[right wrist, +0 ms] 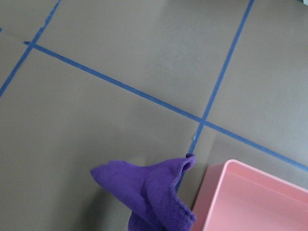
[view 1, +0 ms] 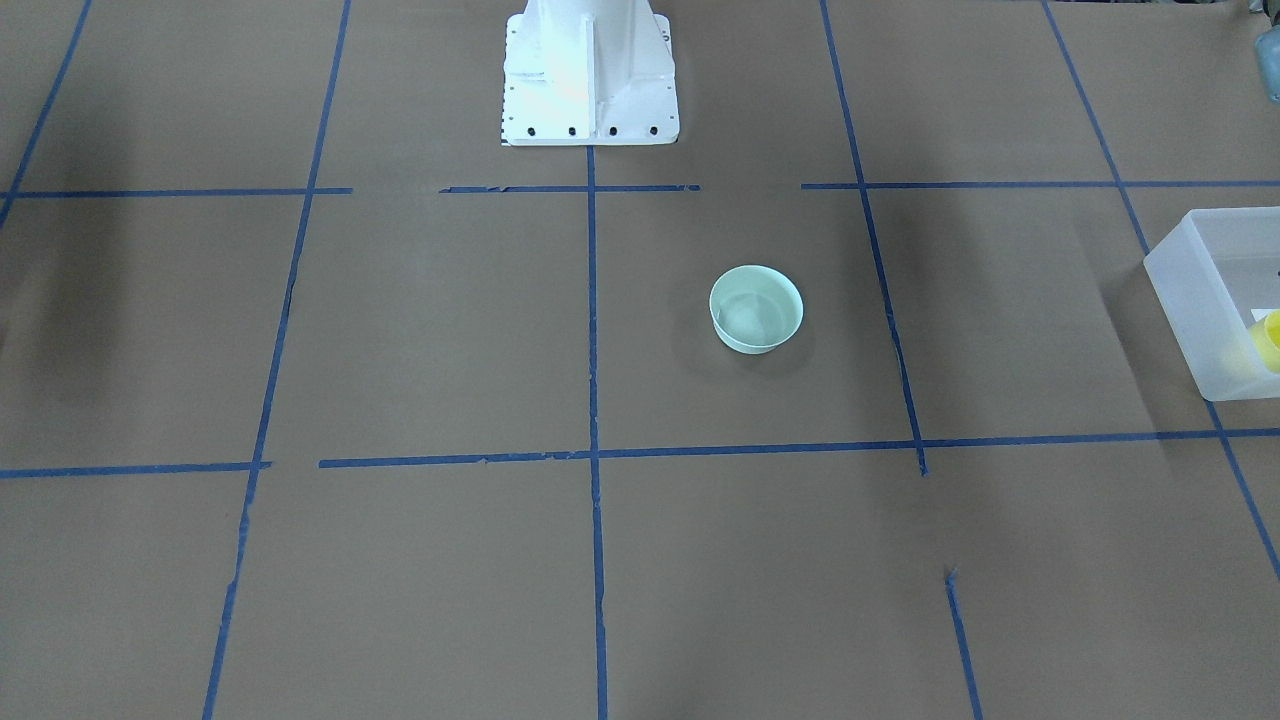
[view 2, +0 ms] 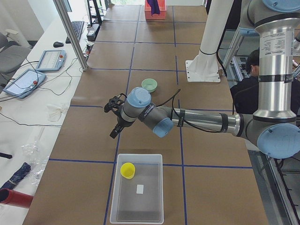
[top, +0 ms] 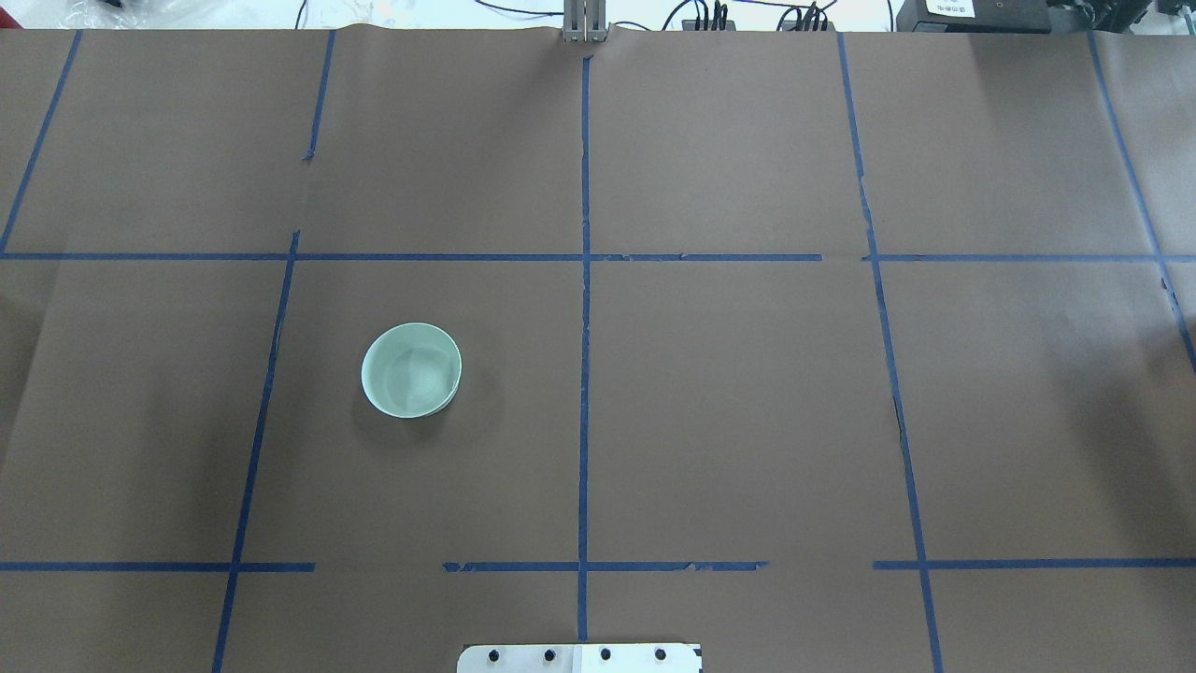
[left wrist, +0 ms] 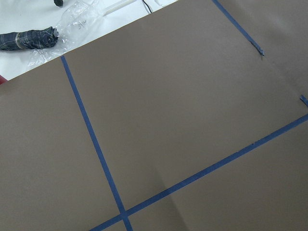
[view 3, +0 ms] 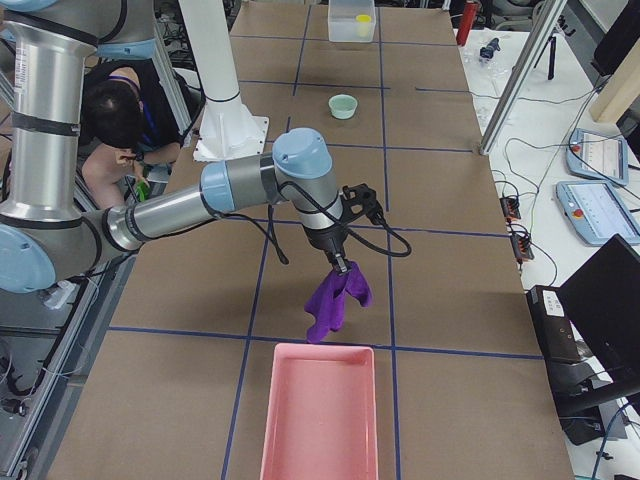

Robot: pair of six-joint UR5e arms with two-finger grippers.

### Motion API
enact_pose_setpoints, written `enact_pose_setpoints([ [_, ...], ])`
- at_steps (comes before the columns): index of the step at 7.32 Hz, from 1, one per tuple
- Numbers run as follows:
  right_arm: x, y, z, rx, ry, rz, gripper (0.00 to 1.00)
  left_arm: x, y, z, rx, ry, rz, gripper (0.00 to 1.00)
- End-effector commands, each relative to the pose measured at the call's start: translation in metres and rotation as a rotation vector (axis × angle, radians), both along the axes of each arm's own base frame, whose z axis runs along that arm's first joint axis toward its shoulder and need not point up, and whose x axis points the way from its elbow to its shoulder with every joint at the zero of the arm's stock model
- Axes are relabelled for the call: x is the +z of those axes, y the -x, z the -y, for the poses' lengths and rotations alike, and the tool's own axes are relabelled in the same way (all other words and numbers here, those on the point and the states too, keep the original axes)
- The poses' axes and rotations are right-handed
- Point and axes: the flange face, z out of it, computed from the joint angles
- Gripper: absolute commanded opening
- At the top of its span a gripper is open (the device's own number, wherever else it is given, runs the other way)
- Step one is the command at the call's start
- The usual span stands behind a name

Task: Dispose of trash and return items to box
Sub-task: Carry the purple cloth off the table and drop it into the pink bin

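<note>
- One yellow cup (view 2: 127, 170) lies inside the box (view 2: 114, 187), near its corner on the bowl's side, its mouth tipped up and sideways.
- One mint-green bowl (top: 411, 370) stands upright on the table (top: 747, 421), in the robot's left half and well apart from the box.
- One box, at the table's left end; a small white slip (view 2: 139, 189) lies on its floor.
- The left arm reaches out low, its forearm nearly level. The left gripper (view 2: 114, 132) points down over the paper between bowl and box. I cannot tell whether its jaws are wide or narrow.
- The right arm is stretched out likewise, and the right gripper (view 3: 341, 262) points straight down. One purple cloth (view 3: 337, 300) hangs from it, clear of the table. The jaws are nearly shut, pinching the cloth.
- One pink tray (view 3: 275, 400) lies just beyond the cloth, at the table's right end.
</note>
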Motion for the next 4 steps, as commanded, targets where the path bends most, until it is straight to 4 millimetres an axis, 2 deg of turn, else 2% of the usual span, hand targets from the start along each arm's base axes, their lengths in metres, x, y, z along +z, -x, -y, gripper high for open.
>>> enact_pose_setpoints([
  [1, -0.01, -0.104, 0.042, -0.041, 0.016, -0.002, 0.0, 0.0, 0.0, 0.0, 0.0, -0.001, 0.0, 1.0],
  [2, 0.014, -0.11, 0.045, -0.06, 0.038, 0.008, 0.0, 0.0, 0.0, -0.001, 0.0, -0.002, -0.001, 1.0],
  [3, 0.05, -0.102, 0.025, -0.062, 0.066, 0.004, 0.0, -0.001, 0.0, -0.001, -0.001, -0.001, -0.001, 1.0],
  [4, 0.107, -0.068, -0.005, -0.087, 0.076, 0.006, 0.0, -0.001, 0.0, -0.001, -0.001, -0.001, -0.001, 1.0],
])
